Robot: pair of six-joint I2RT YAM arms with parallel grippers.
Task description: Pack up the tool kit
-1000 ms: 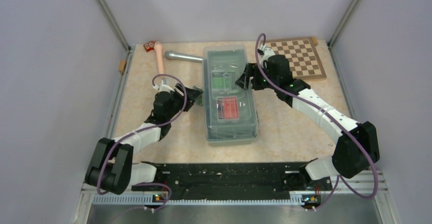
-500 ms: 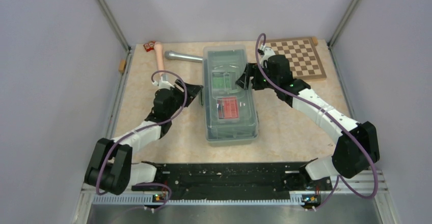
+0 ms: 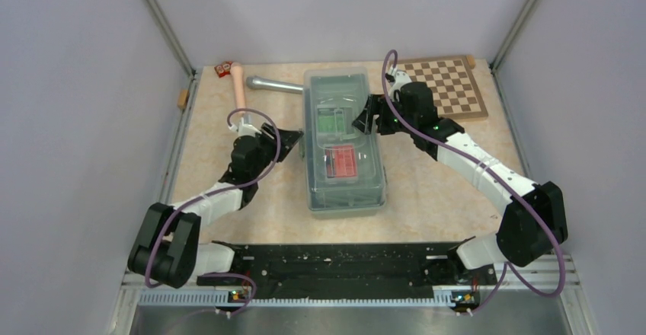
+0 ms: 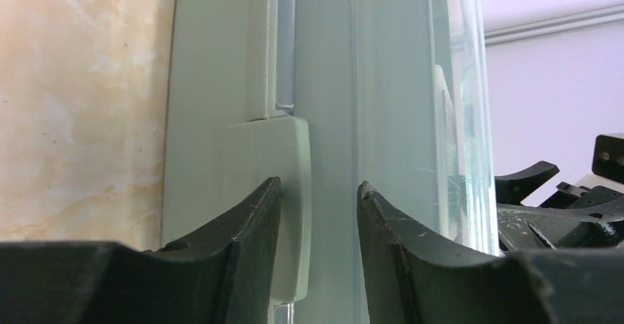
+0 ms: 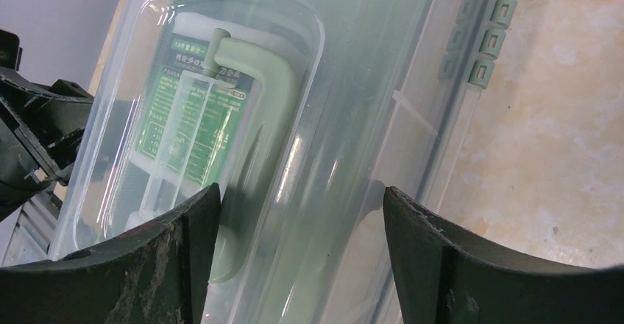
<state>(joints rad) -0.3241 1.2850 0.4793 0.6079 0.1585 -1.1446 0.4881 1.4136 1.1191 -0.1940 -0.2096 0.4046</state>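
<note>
Showing green box (image 3: 330, 122), red box (image 3: 340, 161) under closed toolbox lid (image 3: 343, 91) | left claw (image 4: 316, 191) apart at latch (image 4: 291, 155) | right claw (image 5: 299, 191) apart

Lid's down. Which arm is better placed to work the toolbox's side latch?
Left, probably. The left end effector is open right at the latch on the toolbox's left wall. The right end effector is open above the translucent lid, on the far side from that latch.

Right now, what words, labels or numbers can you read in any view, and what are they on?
Nothing reads clearly.
Green printed card under the sage-green plastic toolbox's translucent lid: white print, too blurred to read.
Red card nearer the arms under the same lid: too small to read.
</note>
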